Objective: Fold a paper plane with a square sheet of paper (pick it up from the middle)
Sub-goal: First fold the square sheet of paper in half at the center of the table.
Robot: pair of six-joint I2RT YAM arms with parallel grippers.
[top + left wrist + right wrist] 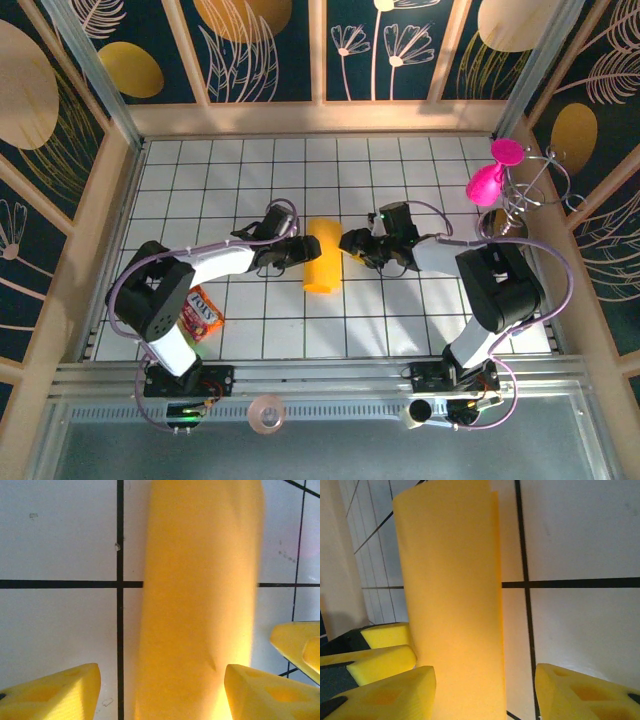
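The square sheet of paper (322, 257), orange-yellow, lies doubled over as a long narrow strip on the white tiled table (400, 320), between the two arms. My left gripper (300, 249) is at its left side and stands open. In the left wrist view the paper (200, 605) runs up between the yellow fingers (55, 692), close against the right one. My right gripper (353, 243) is at the strip's right side, also open. In the right wrist view the paper (452, 605) rests near the left finger (385, 695), with bare tile before the other finger.
A multicoloured snack packet (203, 313) lies by the left arm's base. A pink balloon-like figure (490, 180) on a wire stand is at the back right. A tape roll (266, 413) sits on the near ledge. Wooden-framed walls enclose the table.
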